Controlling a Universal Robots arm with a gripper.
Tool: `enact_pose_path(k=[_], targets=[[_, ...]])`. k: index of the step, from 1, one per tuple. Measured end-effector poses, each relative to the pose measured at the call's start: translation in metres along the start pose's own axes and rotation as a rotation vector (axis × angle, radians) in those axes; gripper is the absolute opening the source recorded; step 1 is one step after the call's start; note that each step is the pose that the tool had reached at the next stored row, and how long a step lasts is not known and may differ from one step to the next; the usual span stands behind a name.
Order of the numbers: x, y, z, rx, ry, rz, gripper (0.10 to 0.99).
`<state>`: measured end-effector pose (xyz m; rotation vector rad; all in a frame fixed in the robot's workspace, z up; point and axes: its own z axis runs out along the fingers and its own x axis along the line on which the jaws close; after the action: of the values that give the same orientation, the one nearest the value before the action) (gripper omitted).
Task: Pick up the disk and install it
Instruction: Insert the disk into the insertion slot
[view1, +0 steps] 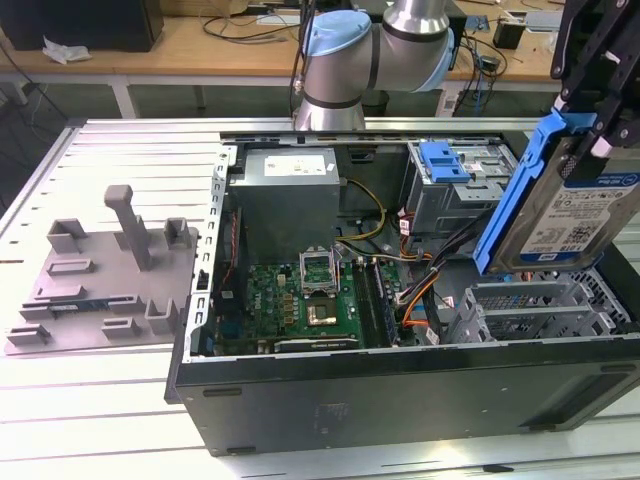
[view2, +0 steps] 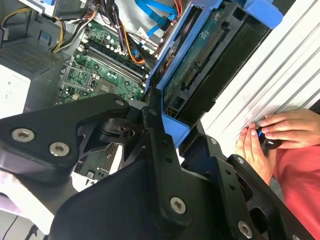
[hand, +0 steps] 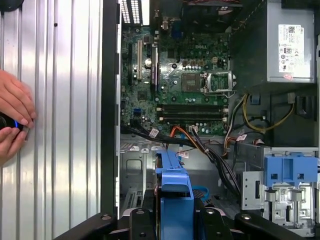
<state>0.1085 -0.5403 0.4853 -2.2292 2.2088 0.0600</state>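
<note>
Disk (view1: 585, 215), a silver slab with a white-and-blue label framed in a blue plastic bracket, hangs tilted above the open computer case (view1: 400, 390), at the exterior view's right. The jaws are clamped on its upper end. It looks rigid, fairly heavy and shock-sensitive, best gripped by the bracket's edges.

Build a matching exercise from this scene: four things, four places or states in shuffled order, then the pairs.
1. disk
2. power supply box
3. grey fixture
4. hands

A. cupping a small dark object
B. inside the case, beside the motherboard
C. held tilted in the gripper
D. outside the case, at the exterior view's left

Pairs: 1-C, 2-B, 3-D, 4-A
</note>
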Motion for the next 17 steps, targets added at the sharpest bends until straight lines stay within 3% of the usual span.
enact_pose_path(k=[6,17], targets=[[0.0034,-0.0033,0.0023,0.000,-0.0061,0.001,0.369],[0.0078,-0.0054,0.0105,0.001,-0.0082,0.016,0.369]])
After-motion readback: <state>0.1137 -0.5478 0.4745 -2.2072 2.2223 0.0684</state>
